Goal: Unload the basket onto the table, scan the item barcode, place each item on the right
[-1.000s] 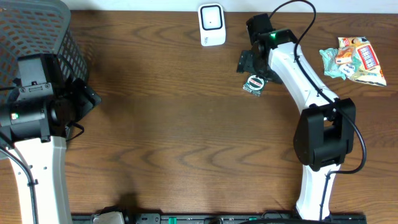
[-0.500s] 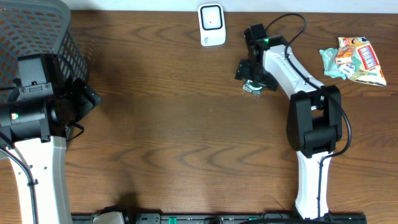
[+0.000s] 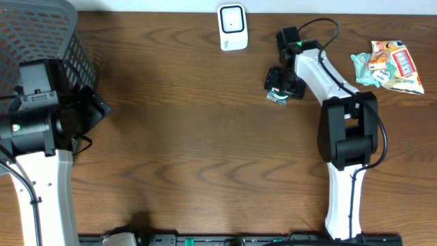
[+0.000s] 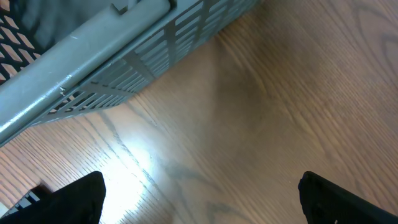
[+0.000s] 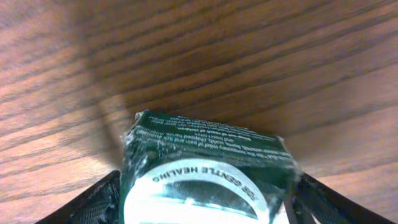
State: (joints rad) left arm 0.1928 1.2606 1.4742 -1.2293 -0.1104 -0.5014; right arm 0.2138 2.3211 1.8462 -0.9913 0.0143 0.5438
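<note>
Lying flat on the table (image 3: 205, 137), round label up, the green packet (image 3: 278, 94) sits near the white scanner (image 3: 232, 27), to its right and a little toward the robot. It likely needs lifting and turning before any barcode faces the scanner. The right gripper (image 3: 280, 83) stands over it for that pick; its fingers (image 5: 93, 202) flank the packet's sides, partly open, and I cannot tell whether they pinch it. Farther right of the scanner lies a snack bag (image 3: 388, 65). Far left of the scanner, beside the basket (image 3: 41, 34), the left gripper (image 4: 205, 205) is spread wide and empty, out of the way.

Glossy plastic packet (image 5: 205, 155) — matt wood-grain table (image 3: 171, 137).
</note>
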